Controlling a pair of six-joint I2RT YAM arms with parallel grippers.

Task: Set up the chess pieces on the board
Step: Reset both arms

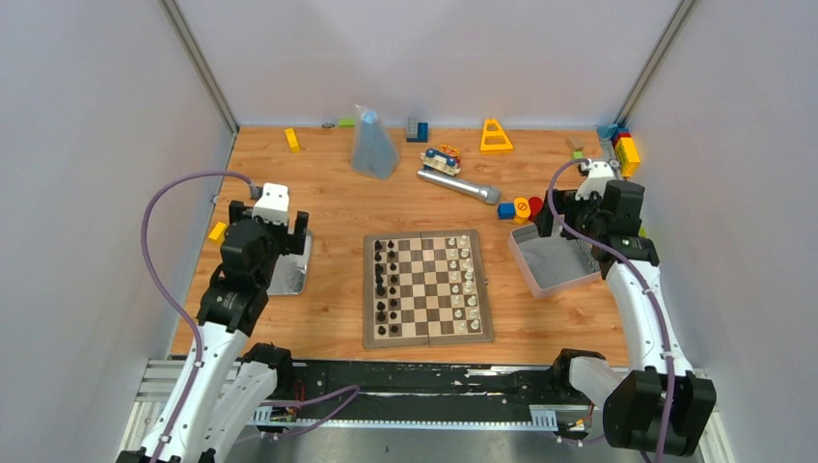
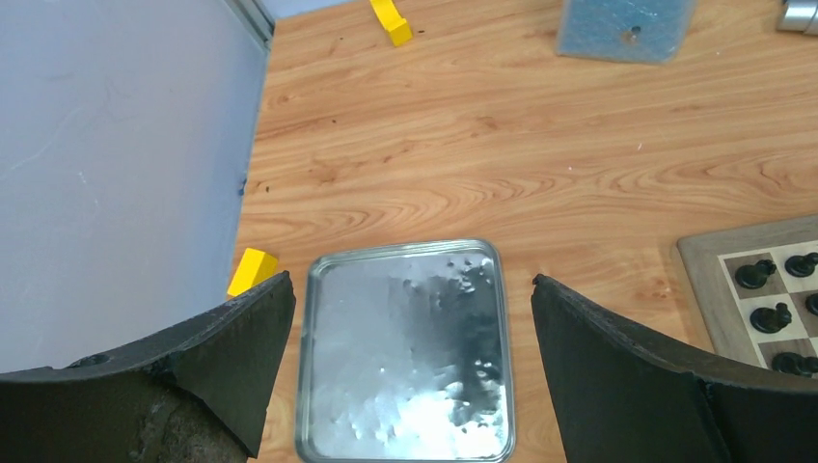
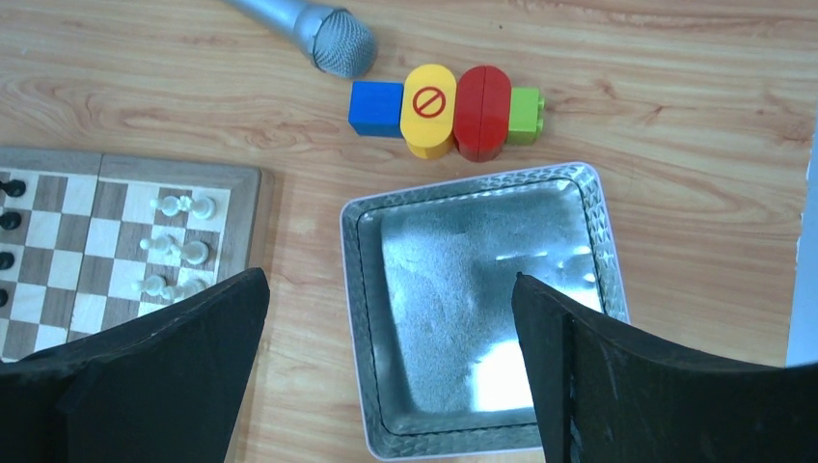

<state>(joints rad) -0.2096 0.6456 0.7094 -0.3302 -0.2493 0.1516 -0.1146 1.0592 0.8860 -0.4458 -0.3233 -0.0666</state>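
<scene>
Logged white chess pieces (image 1: pixel 461 272) filed along the board (image 1: pixel 427 340)'s right edge, nearest right gripper (image 3: pixel 384 282), spread wide over tin (image 3: pixel 590 224) beside board; left gripper (image 2: pixel 410 285) also wide, left of board.

— What is the robot's body built from?
— White rounded tube links (image 1: pixel 641 299) joined by chunky black joint housings (image 1: pixel 641 410). A thin purple cable (image 1: pixel 145 231) loops away behind each pincer.
— And the pincers themselves?
— The left pincer (image 2: pixel 410 289) and right pincer (image 3: pixel 386 282) carry broad matte-black fingers (image 2: pixel 222 367), scuffed at the edges. A white boxy block (image 1: pixel 273 203) sits just behind each.
</scene>
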